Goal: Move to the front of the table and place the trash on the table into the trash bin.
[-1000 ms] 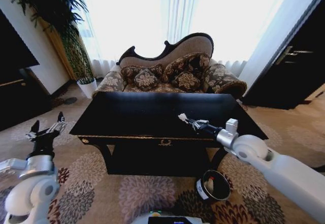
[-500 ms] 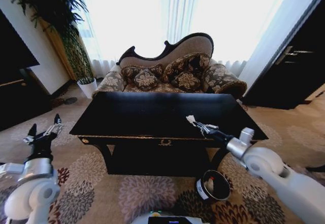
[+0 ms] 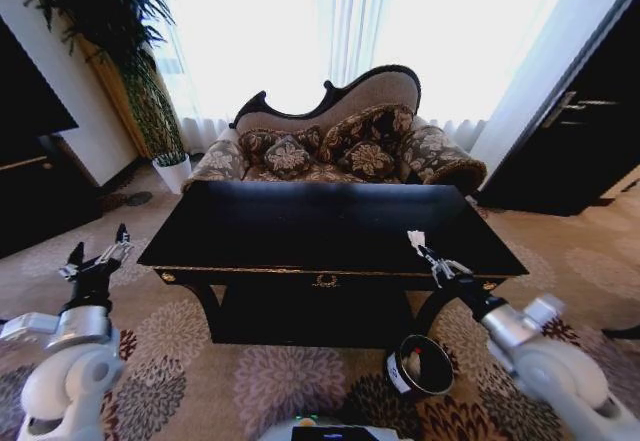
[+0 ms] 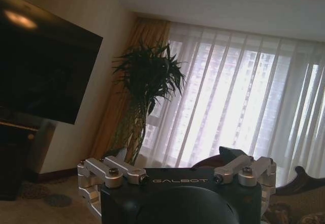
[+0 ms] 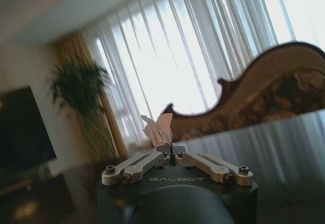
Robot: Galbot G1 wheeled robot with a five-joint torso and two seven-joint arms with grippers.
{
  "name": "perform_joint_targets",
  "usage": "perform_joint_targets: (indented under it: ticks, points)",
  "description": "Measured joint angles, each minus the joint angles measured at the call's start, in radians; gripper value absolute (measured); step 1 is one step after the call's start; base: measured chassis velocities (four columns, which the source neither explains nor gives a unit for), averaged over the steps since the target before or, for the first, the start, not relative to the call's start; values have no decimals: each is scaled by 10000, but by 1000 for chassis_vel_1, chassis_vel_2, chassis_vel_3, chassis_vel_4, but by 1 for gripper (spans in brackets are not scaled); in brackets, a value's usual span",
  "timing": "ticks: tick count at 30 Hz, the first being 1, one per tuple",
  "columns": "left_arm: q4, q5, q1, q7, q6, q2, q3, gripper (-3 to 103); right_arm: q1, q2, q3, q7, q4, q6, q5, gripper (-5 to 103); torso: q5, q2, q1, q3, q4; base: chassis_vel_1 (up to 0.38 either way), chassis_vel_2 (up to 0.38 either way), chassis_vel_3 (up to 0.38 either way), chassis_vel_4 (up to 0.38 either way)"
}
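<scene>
Jaws of the right gripper [image 3: 424, 250] pinch a crumpled white paper scrap [image 3: 416, 238], holding it above the counter's [image 3: 300, 223] front right corner, just inside the front edge. In the right wrist view the same scrap [image 5: 158, 129] stands up from the closed fingertips of the gripper [image 5: 166, 148], the glossy black counter [image 5: 284, 148] stretching away beneath it toward the sofa [image 5: 264, 92]. The right arm reaches up from the lower right, its wrist over the carpet [image 3: 260, 381] beside the counter's curved right leg.

Left gripper [image 3: 95, 261] hangs raised and idle off the counter's left end, well apart from it, fingers spread wide with nothing between them. The left wrist view shows its two fingers [image 4: 101, 170] parted, pointing toward a tall plant [image 4: 147, 82] and the curtained window [image 4: 238, 92].

On the floor in front of the counter, below its right front corner, stands the black bin [image 3: 422, 365] with a white label on its side, its mouth open upward. The scrap is higher than the bin and slightly farther from the robot. A patterned sofa [image 3: 340, 141] sits behind the counter's far edge.
</scene>
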Motion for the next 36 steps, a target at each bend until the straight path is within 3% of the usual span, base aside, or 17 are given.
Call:
perform_joint_targets:
  ticks: [7, 12, 21, 23, 28, 30, 32, 35, 36]
  points:
    - [30, -179, -128, -9, -3, 129, 38, 100, -444, 985, 322, -776, -146, 579, -10, 0, -1, 0, 0, 0, 0, 0, 0, 0, 0]
    - [157, -320, -138, -14, -97, 187, -84, 100, -617, 1982, 397, -1827, -1166, 1154, -92, 0, 2, 0, 0, 0, 0, 0, 0, 0, 0]
    - [437, -414, -146, -27, -167, 143, -245, 100, -470, 2649, -248, -3612, -3572, 1865, -186, 0, 1, 1, 0, 0, 0, 0, 0, 0, 0]
    - [458, -414, -144, -28, -176, 128, -249, 100, -424, 2679, -424, -3704, -3873, 1976, -342, 0, 0, 1, 0, 1, 0, 0, 0, 0, 0]
    - [476, -403, -137, -31, -181, 81, -230, 100, -16, 2805, -1199, -3504, -5140, 2468, -1242, 0, 1, 1, 0, 1, -1, 0, 0, 0, 0]
    - [477, -368, -71, -33, -166, 50, -225, 100, 391, 3026, -1750, -2670, -5850, 2701, -2136, 0, 2, 1, 0, 1, 0, 0, 0, 0, 0]
    - [483, -353, -53, -33, -165, 50, -229, 100, 509, 3090, -1868, -2373, -6027, 2742, -2506, 0, 4, 1, 0, 1, 0, 0, 0, 0, 0]
    - [496, -348, 19, -33, -164, 89, -360, 100, 1046, 3198, -2347, -1133, -6757, 2965, -4089, 0, -1, 1, -1, 1, 0, 0, 0, 0, 0]
    - [496, -348, 19, -33, -164, 89, -360, 100, 1046, 3198, -2347, -1133, -6757, 2965, -4089, 0, -1, 1, -1, 1, 0, 0, 0, 0, 0]
